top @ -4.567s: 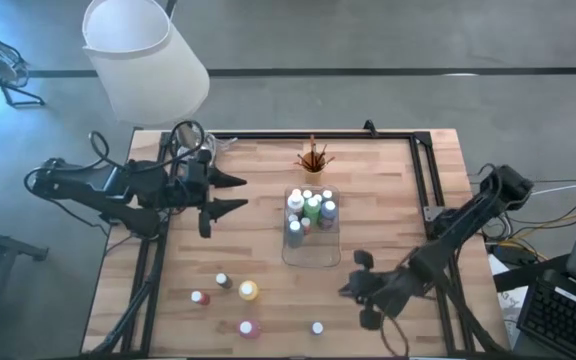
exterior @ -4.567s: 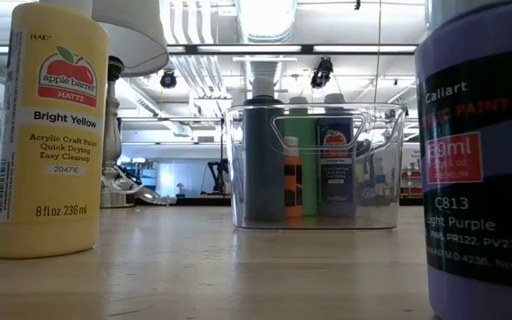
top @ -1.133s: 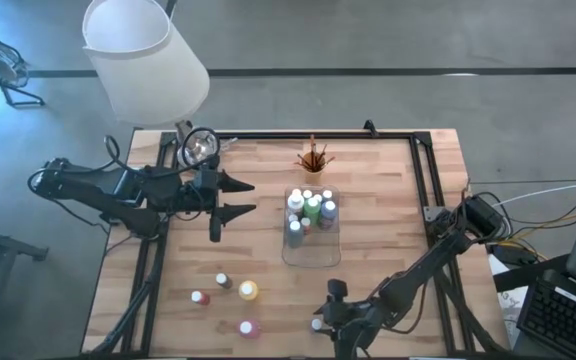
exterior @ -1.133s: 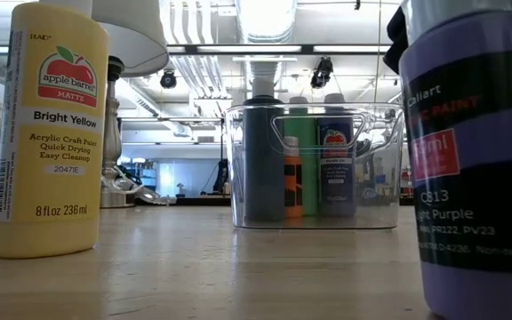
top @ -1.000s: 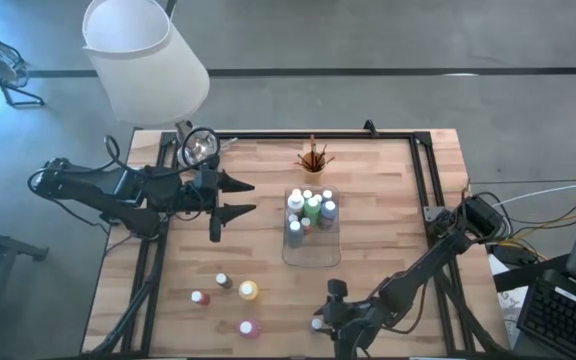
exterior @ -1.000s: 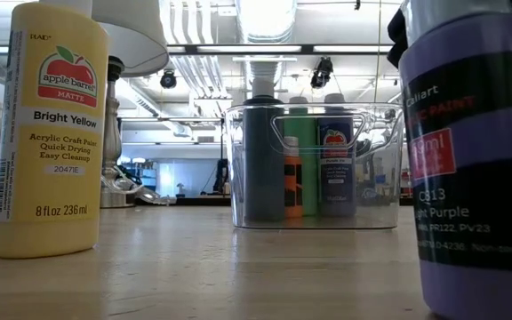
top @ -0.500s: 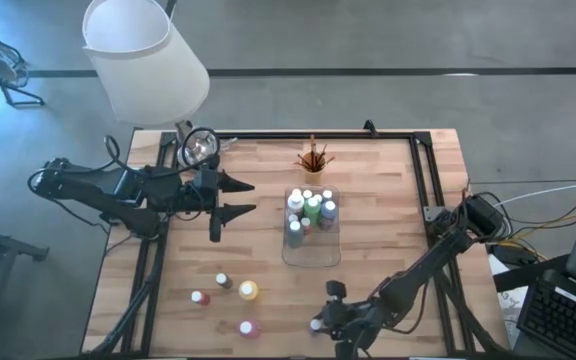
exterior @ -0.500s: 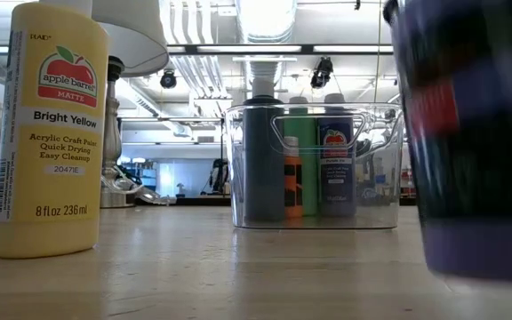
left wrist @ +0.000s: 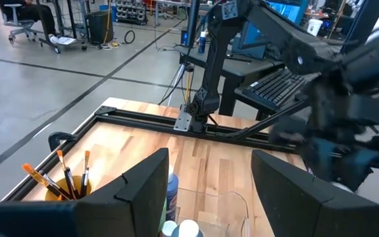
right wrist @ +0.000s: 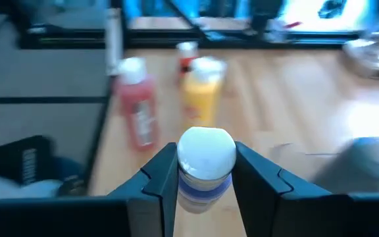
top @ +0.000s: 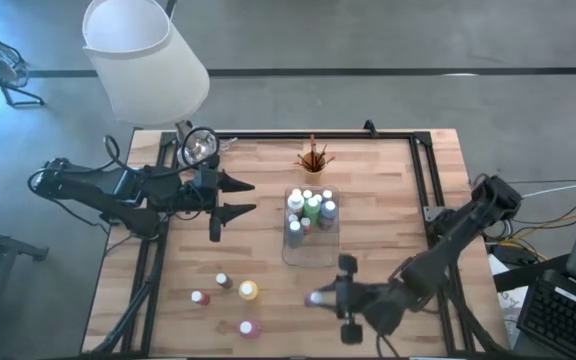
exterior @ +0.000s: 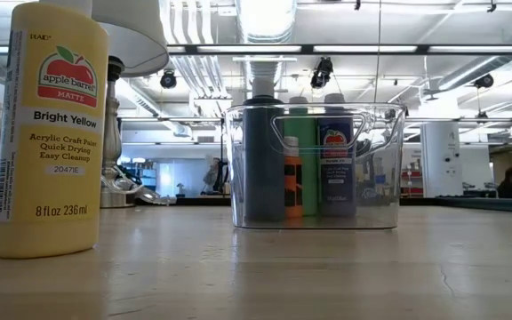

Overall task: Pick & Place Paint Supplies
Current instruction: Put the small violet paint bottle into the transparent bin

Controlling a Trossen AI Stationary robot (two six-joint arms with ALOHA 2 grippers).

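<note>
My right gripper (top: pixel 322 298) hangs over the near part of the table, just near of the clear tray (top: pixel 311 252). It is shut on a light purple paint bottle (top: pixel 312 298) with a white cap (right wrist: pixel 206 151). The tray holds several upright bottles (exterior: pixel 336 164). A yellow bottle (top: pixel 248 290), a brown one (top: pixel 222 281), a red one (top: pixel 199 298) and a pink one (top: pixel 250 328) stand on the table near left. Brushes stand in the orange cup (top: pixel 314 158). My left gripper (top: pixel 240 197) waits open, raised, left of the tray. My right gripper pinches the purple bottle between its two fingers (right wrist: pixel 165 176), on the bottle's upper body just below the white cap (right wrist: pixel 206 185). The fingers reach in from the table's right, slanting down. The bottle is lifted clear of the table with its cap up.
A white lamp shade (top: pixel 143 55) overhangs the far left corner. A black frame rail (top: pixel 423 170) runs along the far and right sides. Bare wood lies between the tray and the loose bottles.
My right gripper has shut on the purple bottle at the near edge and lifted it clear of the table, rising and moving toward the tray. The bottle has left the low view, where it filled the right side before.
</note>
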